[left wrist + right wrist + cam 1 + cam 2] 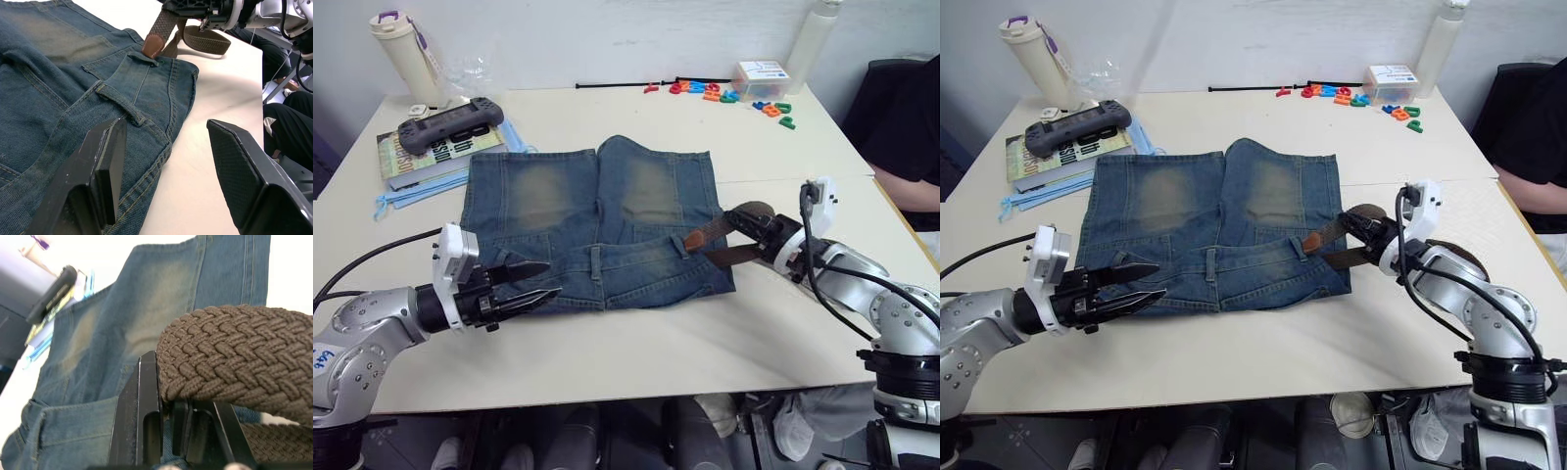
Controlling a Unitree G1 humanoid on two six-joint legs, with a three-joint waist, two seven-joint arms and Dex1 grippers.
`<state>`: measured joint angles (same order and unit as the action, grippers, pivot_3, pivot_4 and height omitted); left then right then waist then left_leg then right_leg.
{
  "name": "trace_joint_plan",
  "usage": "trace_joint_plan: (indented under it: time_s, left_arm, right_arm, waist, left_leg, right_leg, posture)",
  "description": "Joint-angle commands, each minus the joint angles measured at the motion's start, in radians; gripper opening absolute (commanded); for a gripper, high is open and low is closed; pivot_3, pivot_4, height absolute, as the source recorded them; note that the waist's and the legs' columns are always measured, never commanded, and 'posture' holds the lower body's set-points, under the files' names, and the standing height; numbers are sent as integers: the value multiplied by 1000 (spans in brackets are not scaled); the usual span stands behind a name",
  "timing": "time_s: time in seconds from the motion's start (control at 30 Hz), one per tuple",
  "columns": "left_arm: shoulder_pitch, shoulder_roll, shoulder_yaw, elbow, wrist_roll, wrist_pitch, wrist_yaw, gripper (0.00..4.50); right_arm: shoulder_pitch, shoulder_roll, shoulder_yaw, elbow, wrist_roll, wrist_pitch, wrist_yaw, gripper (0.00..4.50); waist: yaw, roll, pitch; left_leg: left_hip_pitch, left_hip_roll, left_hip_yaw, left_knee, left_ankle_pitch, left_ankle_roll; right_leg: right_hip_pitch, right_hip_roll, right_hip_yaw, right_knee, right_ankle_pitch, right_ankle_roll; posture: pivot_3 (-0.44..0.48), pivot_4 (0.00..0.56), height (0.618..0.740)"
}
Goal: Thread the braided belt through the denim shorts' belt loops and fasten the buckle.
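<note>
The denim shorts lie mid-frame, waistband nearest me. My right gripper, right of centre, pinches the braided belt, running leftward into a belt loop. My left gripper gapes empty, lower left.

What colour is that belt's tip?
Reddish-brown leather on the braided belt, clearest in the left wrist view.

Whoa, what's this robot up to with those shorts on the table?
It's threading a braided belt through the denim shorts. The right end effector grips the belt, whose leather tip sits at a belt loop on the waistband near that end effector. The left end effector is open at the other end of the waistband.
</note>
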<state>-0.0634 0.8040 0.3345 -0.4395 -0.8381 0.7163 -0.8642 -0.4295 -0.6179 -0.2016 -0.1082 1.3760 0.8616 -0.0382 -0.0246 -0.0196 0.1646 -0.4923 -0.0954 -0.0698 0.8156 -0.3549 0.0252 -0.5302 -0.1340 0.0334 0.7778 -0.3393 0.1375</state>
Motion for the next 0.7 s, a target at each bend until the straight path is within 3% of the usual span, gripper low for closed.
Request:
trace_joint_plan:
  time_s: [0.03, 0.7]
  left_arm:
    - [6, -4, 23, -47, -18, -13, 8, 2939]
    - [-4, -23, 6, -82, -50, 8, 69, 2939]
  right_arm:
    - [-33, 5, -19, -7, -34, 20, 40, 0]
    - [-111, 14, -15, 32, -273, 78, 176, 0]
  waist:
    - [0, 0, 0]
    - [0, 0, 0]
  left_leg:
    - [0, 0, 0, 0, 0, 0]
    - [0, 0, 0, 0, 0, 0]
  right_leg:
    - [0, 0, 0, 0, 0, 0]
    - [0, 0, 0, 0, 0, 0]
  posture:
    - [0, 150, 654]
    - [0, 150, 654]
